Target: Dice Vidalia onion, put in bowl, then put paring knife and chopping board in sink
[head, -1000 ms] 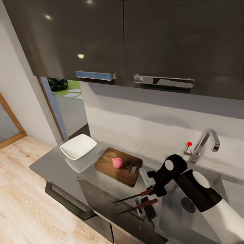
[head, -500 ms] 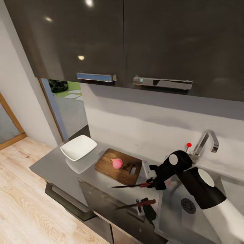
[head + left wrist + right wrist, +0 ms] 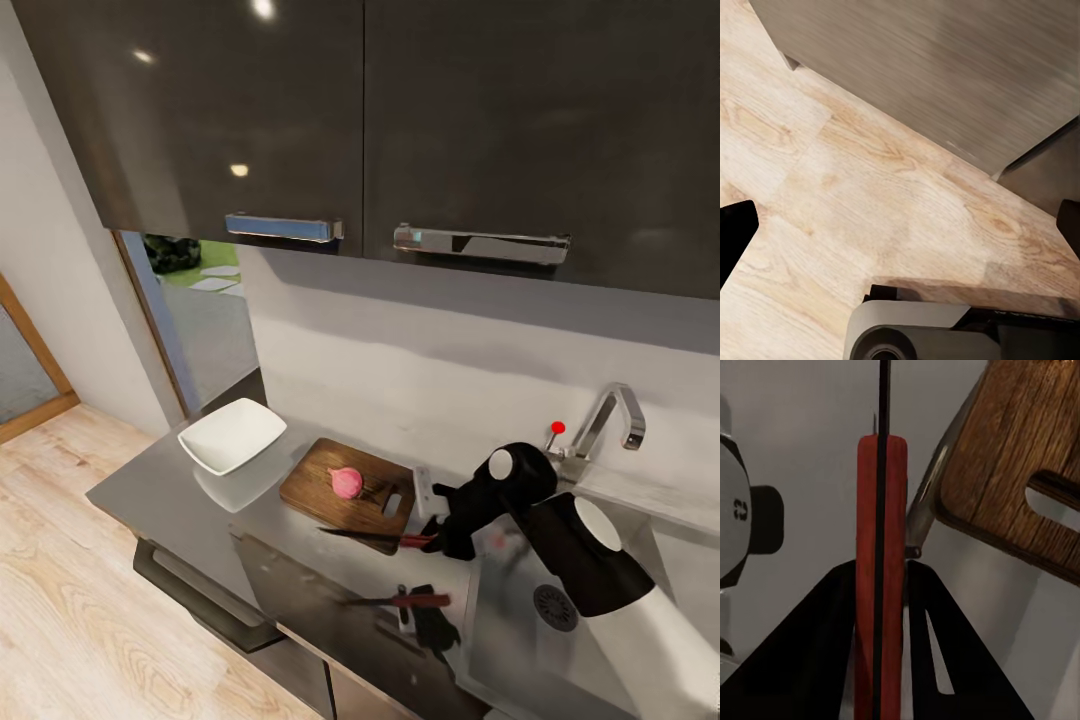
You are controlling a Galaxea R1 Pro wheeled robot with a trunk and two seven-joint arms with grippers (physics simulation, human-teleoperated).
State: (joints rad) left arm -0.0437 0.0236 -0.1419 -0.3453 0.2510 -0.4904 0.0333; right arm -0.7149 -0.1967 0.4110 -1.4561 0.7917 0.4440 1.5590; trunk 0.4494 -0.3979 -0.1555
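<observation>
Head view recorded: right hand point(image 3: 432, 541) clamped on paring knife point(image 3: 375, 537), blade levelled toward Vidalia onion point(image 3: 346, 482) resting on chopping board point(image 3: 322, 493) atop counter point(image 3: 160, 490), apparently for dicing.

Soft even light, glossy reflections
</observation>
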